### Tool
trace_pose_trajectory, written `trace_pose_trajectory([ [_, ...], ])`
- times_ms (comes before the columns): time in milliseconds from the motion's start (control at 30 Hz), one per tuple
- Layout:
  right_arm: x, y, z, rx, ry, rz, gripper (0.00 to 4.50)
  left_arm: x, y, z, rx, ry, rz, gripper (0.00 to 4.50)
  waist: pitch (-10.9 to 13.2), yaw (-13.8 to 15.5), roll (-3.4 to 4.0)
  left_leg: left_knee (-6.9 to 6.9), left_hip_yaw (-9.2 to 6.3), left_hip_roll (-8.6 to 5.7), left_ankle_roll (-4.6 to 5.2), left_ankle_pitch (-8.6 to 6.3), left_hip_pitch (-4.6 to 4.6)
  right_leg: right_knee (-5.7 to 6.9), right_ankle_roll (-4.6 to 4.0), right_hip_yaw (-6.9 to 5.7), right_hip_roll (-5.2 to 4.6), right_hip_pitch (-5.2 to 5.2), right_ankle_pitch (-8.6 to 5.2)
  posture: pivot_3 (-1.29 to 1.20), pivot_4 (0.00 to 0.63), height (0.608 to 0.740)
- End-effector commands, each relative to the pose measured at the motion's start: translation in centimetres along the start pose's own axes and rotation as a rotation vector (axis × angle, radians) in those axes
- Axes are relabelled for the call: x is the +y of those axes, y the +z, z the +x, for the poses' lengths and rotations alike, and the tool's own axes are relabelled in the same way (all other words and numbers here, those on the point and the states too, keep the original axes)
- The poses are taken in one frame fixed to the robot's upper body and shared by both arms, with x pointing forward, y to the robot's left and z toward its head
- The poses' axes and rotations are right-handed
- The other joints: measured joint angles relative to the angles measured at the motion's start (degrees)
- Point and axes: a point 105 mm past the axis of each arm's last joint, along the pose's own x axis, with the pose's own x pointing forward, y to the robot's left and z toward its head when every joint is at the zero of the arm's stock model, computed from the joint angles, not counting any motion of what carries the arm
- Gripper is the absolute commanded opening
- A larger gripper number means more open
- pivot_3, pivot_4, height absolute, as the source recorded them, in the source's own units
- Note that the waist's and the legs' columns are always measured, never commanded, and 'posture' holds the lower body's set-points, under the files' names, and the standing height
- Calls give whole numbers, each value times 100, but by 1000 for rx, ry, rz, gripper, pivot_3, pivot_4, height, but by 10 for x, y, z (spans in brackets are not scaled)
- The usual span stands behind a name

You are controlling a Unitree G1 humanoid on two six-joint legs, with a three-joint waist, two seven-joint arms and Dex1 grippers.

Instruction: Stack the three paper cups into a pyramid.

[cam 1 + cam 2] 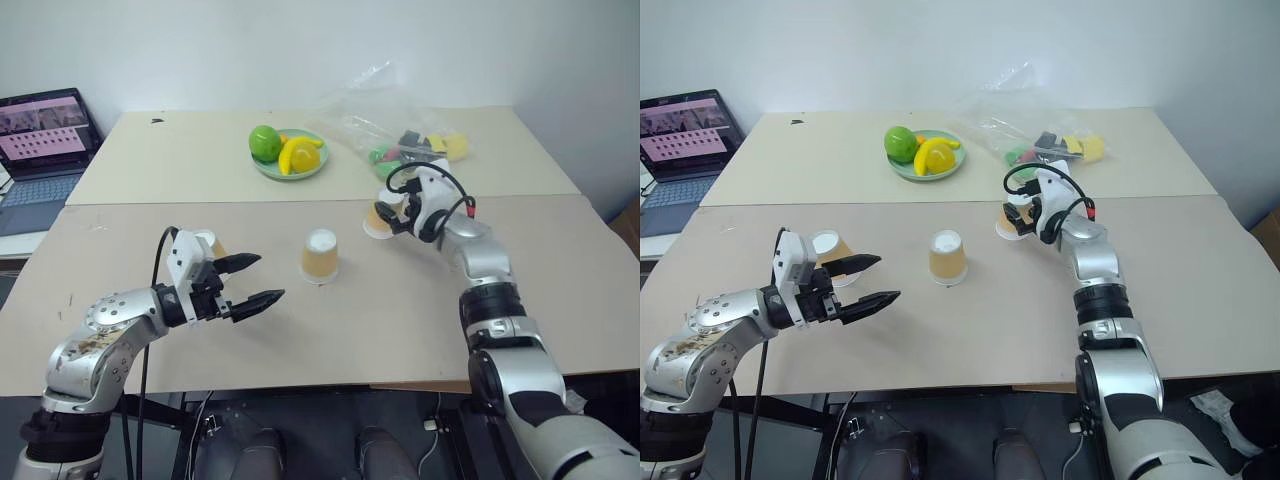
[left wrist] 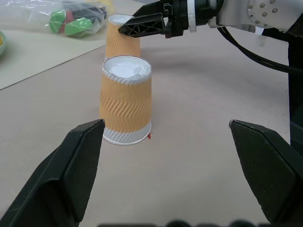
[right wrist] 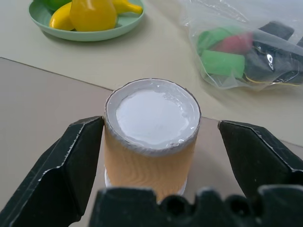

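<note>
Three tan paper cups stand on the near table. The middle cup point(image 1: 320, 257) stands upside down, white base up. My left gripper point(image 1: 268, 278) hovers open to its left, pointing at it, with nothing between the fingers. The left cup point(image 1: 828, 247) sits just behind that gripper, partly hidden. The right cup point(image 3: 151, 137) is upside down too, and my right gripper point(image 1: 392, 212) is open around it, one finger point(image 3: 71, 161) on each side with a gap to the cup wall. The left wrist view has the middle cup point(image 2: 125, 106) ahead and the right cup point(image 2: 120, 42) behind it.
On the far table sit a green plate point(image 1: 262, 168) with a green and yellow fruit and a clear plastic bag point(image 1: 400, 135) of small toys. An open laptop point(image 1: 40, 140) stands at the far left. A seam runs between the two tables.
</note>
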Motion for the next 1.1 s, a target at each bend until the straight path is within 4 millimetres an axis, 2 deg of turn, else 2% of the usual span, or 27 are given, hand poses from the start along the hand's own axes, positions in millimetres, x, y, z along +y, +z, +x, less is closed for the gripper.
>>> trace_pose_trajectory([
  [33,2,20,6,-73,8,9,4471,1,11,-4,-21,15,56,4500,0,-12,0,0,0,0,0,0,0,0,0,0,0,0,0,0,150,740],
  [233,3,21,11,-81,10,30,4471,2,12,-5,-19,24,61,4500,1,-44,1,-1,-1,-1,0,0,-1,1,0,0,-1,0,0,0,150,740],
  [367,4,23,12,-91,11,19,3384,3,12,-6,-17,30,61,4500,1,-79,1,-1,-1,0,0,0,-1,1,0,0,0,0,0,0,150,740],
  [433,11,25,12,-99,51,4,2648,3,12,-6,-17,31,61,4500,1,-96,1,-1,-2,0,0,0,-1,3,0,-1,0,0,0,0,150,740],
  [467,12,27,12,-104,53,-8,2475,3,12,-6,-17,31,62,4500,1,-98,1,-1,-3,0,0,0,0,3,0,-1,0,-1,0,0,150,740],
  [633,4,41,2,-148,84,-29,2475,1,10,-5,-17,27,58,4500,2,-106,3,-2,-3,1,0,0,0,6,0,0,1,-3,0,0,150,740],
  [800,5,53,-36,-160,370,-109,2475,-1,9,-3,-19,23,51,4500,3,-45,4,-3,-5,-1,0,0,-6,-2,0,-4,-2,-1,0,0,150,740],
  [967,27,36,-70,-67,681,-204,2475,-2,10,-1,-25,16,50,4500,3,-39,3,-3,-3,1,0,0,-4,-6,0,-5,0,1,0,0,150,740],
  [1100,45,16,-79,-12,825,-201,2475,-4,12,-1,-31,12,50,4500,3,-99,3,-3,-2,4,1,0,8,-1,0,-3,3,7,0,0,150,740],
])
